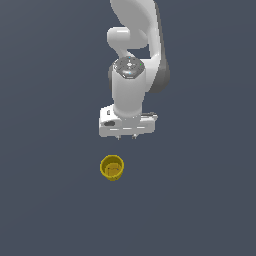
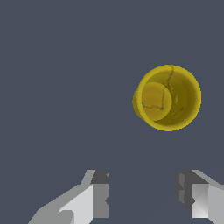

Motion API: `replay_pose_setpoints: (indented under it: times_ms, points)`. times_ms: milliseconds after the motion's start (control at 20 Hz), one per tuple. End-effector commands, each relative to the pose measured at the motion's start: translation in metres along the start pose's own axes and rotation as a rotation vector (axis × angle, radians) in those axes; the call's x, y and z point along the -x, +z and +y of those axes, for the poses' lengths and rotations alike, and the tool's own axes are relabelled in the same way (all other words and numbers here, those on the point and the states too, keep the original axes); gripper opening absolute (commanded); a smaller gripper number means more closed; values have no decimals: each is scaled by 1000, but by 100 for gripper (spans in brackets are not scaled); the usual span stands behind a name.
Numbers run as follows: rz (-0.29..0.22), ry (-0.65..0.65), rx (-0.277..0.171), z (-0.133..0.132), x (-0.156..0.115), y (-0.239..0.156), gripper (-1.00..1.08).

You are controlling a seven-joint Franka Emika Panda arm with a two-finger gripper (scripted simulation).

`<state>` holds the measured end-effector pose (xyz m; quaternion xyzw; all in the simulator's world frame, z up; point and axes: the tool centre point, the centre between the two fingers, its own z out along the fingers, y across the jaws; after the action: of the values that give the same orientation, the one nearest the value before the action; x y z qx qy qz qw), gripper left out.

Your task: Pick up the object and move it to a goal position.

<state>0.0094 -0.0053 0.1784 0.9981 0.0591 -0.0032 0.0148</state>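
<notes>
On the dark counter (image 1: 50,200), your mustard-yellow cup (image 1: 112,167) stood upright, mouth up, apart from the arm and nearer the exterior camera than the pincer (image 1: 126,137).

Pincer: empty. In the wrist view its two fingers (image 2: 99,194) stood well parted with bare counter between them, touching nothing. It hung above the surface and off to one side of the cup; the cup (image 2: 168,98) sat outside the gap in the wrist view, not between the fingers.

Risks, as judged from that position:
- A straight descent from there would have closed on nothing. You needed a lateral shift first to centre the gap over the cup.
- The cup looked about as wide as the spread of the fingers. Slight misalignment on the way down could have landed a fingertip on the rim, tipping it or knocking it away.
- Tapered walls with a wider lip: a squeeze low on the body might have let it slide or pop upward; a grip that caught only the lip might have twisted loose.
- Hollow and probably light, so a sideways nudge could have skidded it.

No goal marker showed in either view.
</notes>
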Motion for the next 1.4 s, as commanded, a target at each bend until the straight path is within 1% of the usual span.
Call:
replay_pose_setpoints:
  times_ms: [0, 250, 550, 950, 1350]
  points:
    - [-7, -34, 7, 1, -5, 2, 28]
    - [-30, -135, 29, 6, -21, 6, 28]
    - [-73, -301, 65, 13, -44, 16, 28]
    - [-146, -529, 113, 26, -73, 30, 28]
    - [-233, -745, 155, 39, -95, 47, 28]
